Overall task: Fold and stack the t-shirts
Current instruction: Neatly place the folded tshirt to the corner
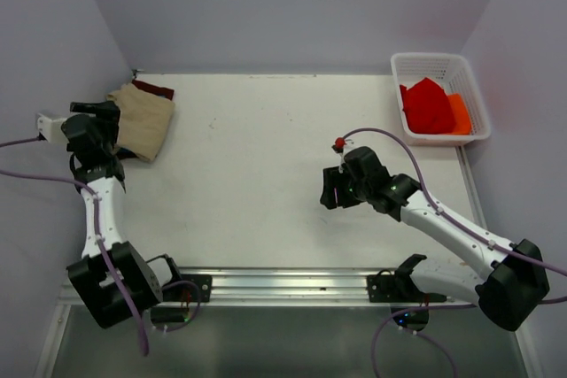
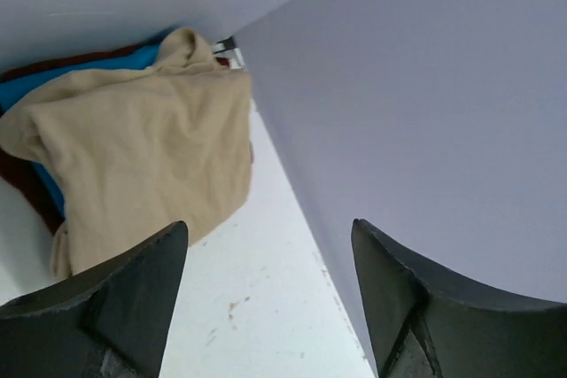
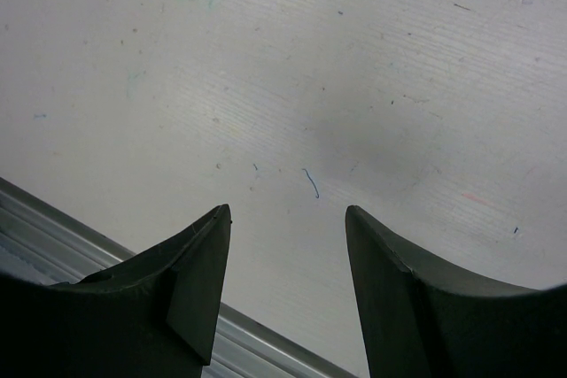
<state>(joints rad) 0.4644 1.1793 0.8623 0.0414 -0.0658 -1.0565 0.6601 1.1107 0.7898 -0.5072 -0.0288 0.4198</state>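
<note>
- A tan soft-cloth short-sleeved t-shirt (image 1: 143,121) (image 2: 142,152) lies folded in the far-left corner of the white worktop (image 1: 257,139), next to the left wall.
- It is the top layer of a pile. Under it, a bright blue cloth t-shirt (image 2: 84,70) shows at the pile's edges.
- A dark maroon cloth t-shirt (image 1: 156,88) (image 2: 25,179) lies below the blue one, peeking out along the rim.
- The left hand (image 1: 96,126) (image 2: 268,229) sits just beside the pile on its near-left side. It is released: its black fingers (image 2: 133,289) are spread wide with only bare worktop between them, clear of the tan cloth.
- The right hand (image 1: 337,190) (image 3: 288,212) hangs over bare worktop right of centre, well apart from the pile. It too is released, with nothing between its fingers.
- The metal rail (image 1: 283,282) (image 3: 53,219) along the near edge shows in the right wrist view.
- A white plastic lattice basket (image 1: 425,59) stands in the far-right corner, holding a red cloth (image 1: 428,105) and an orange cloth (image 1: 460,114).
</note>
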